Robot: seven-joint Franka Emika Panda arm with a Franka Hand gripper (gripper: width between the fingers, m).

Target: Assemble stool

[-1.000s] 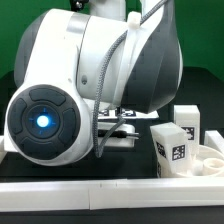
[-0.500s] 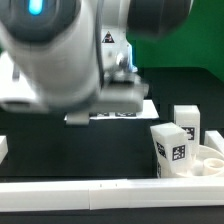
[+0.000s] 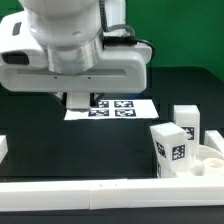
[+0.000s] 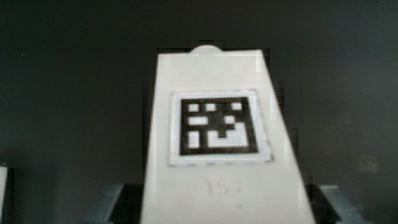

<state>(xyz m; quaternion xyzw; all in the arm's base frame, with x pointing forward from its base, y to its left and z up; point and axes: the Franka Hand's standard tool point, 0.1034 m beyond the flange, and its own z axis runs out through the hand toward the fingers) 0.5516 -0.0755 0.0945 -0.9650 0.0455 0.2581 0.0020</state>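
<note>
A black table (image 3: 60,150) lay before a green backdrop. The arm (image 3: 75,50) filled the exterior frame's upper left; seat (image 3: 208,160) and two legs (image 3: 172,150) stood lower right. The gripper (image 4: 222,205) looked clamped on a third leg (image 4: 217,110), likely due next at the seat.

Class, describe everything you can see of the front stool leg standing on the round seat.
The front leg is a chunky white block, plastic-looking, with a black-and-white square tag on its face. It stands tilted on the round seat at the exterior view's right, ahead of a second leg.
</note>
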